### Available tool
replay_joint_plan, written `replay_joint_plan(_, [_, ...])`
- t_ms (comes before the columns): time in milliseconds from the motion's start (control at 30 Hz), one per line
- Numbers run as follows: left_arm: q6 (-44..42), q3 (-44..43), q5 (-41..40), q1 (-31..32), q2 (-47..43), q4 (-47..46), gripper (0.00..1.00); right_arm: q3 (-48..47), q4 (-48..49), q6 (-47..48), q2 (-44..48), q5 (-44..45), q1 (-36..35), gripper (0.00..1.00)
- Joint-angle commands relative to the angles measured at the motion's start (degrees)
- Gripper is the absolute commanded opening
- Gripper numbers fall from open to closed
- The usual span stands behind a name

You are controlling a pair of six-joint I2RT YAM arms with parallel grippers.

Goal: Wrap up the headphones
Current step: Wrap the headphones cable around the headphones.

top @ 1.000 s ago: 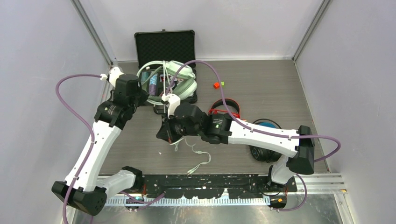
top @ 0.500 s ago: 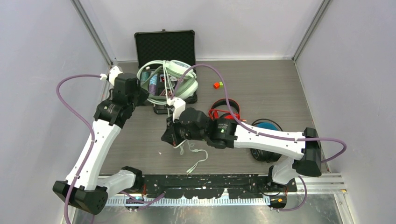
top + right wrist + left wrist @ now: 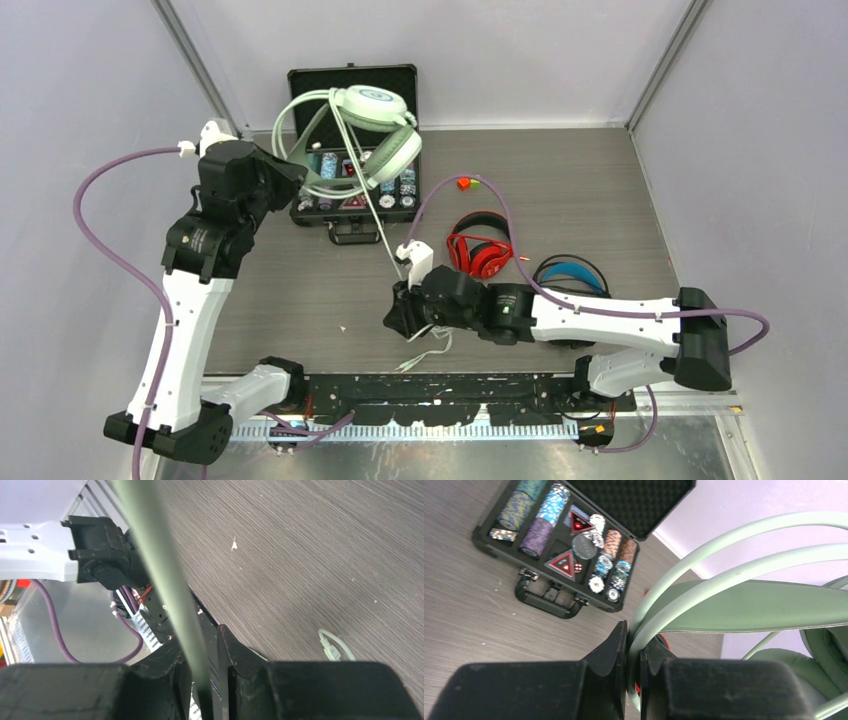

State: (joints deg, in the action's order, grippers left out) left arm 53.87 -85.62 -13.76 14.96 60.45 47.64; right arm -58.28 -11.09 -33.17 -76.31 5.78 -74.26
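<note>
The mint-green headphones [image 3: 375,125] hang in the air over the open poker-chip case [image 3: 350,90], held by the left claw [image 3: 634,640], which is clamped on one of the thin headband hoops. From them the pale cable [image 3: 370,210] runs down to the right claw [image 3: 200,645], low near the front edge of the counter [image 3: 560,190]. That claw's fingers stand a little apart with the cable passing loosely between them, and the plug end [image 3: 330,647] lies on the counter beside it. The set looks light, but the hoops are springy and slick, so the grip could slip. The cable is limp and thin, and probably best taken close to the earcup before winding. The red headphones [image 3: 480,250] and the black-and-blue pair [image 3: 570,275] lie to the right, near the right forearm. Free room is mid-counter. The case, the side walls and the front rail hem it in.
</note>
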Motion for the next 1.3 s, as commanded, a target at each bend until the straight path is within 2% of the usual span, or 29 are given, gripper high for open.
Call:
replay_joint_plan(0, [6.2,-5.9,4.3,-0.8,-1.1,-6.4,0.0,4.5,3.4,-0.6,4.0,3.7,-0.7,0.28])
replay_joint_plan(133, [6.7,-7.6,7.5,-0.8,-0.7,-5.9,0.0,8.0,4.9,0.1,6.4,5.7,-0.6,0.28])
replay_joint_plan(367, [5.6,-10.3,8.4,-1.2,-0.7,-4.6,0.0,12.3,6.8,0.1,10.3,5.3,0.7,0.3])
replay_joint_plan(667, [4.6,-11.7,10.9,-1.9,0.3,-4.1,0.0,17.9,13.4,0.0,15.3,-3.9,3.0,0.4])
replay_joint_plan(867, [4.4,-12.1,13.5,-2.3,0.5,-4.3,0.0,17.9,11.5,0.5,15.6,-2.3,3.9,0.17])
replay_joint_plan(1067, [-1.7,-13.7,24.4,-2.8,1.3,-3.3,0.0,20.8,13.0,-1.3,18.9,-3.2,8.5,0.14])
replay_joint_plan(1267, [-12.6,-12.2,42.2,-2.9,1.8,-1.5,0.0,22.4,15.5,-3.8,21.0,-10.9,17.8,0.14])
